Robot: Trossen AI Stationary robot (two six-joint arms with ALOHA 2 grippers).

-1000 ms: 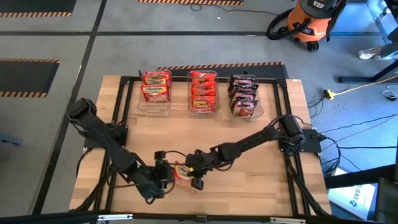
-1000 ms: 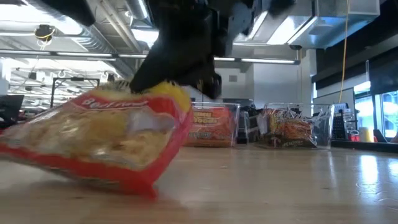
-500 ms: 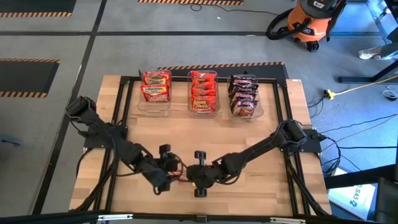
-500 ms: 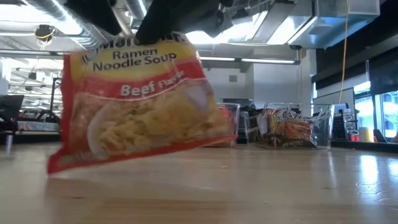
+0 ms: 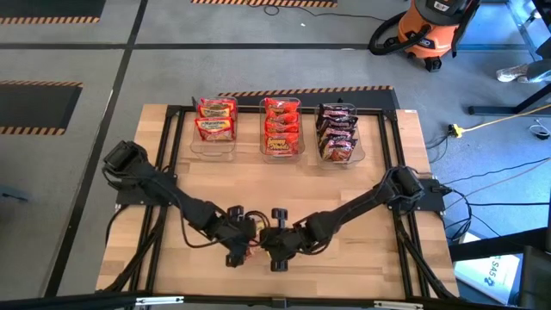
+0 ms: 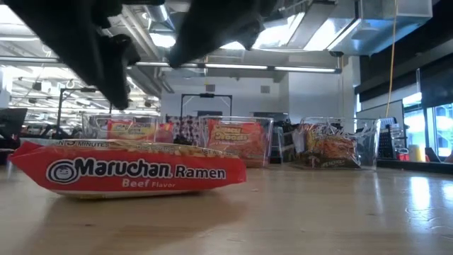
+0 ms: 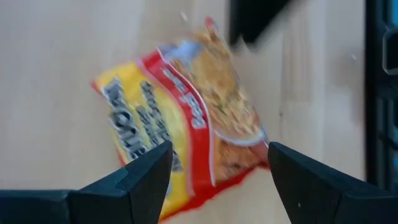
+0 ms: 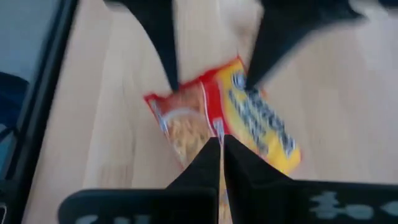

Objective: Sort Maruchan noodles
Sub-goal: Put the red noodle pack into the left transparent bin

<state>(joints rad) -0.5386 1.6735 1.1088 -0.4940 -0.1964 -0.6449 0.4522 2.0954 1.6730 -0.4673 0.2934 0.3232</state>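
One Maruchan noodle packet (image 6: 127, 170), red and yellow with "Beef Flavor" on its edge, lies flat on the table near the near edge, also seen in the high view (image 5: 252, 244). My left gripper (image 7: 219, 149) is open and hangs above the packet (image 7: 186, 112), one finger on either side of it, touching nothing. My right gripper (image 8: 221, 142) is shut and faces the left one from the packet's right side (image 5: 265, 241), above the packet (image 8: 249, 118). In the low view both grippers stand clear of the packet. The other packets sit in three clear bins.
Three clear bins stand in a row at the far side: red packets in the left bin (image 5: 215, 125), orange-red ones in the middle bin (image 5: 281, 125), dark ones in the right bin (image 5: 337, 129). Bare wood lies between bins and grippers. A black frame (image 5: 164, 172) rims the table.
Half a second ago the packet was tilted up under the right gripper, its lower edge down at the table; it has come down and now lies flat. The left gripper has moved toward the table's right, over the packet.
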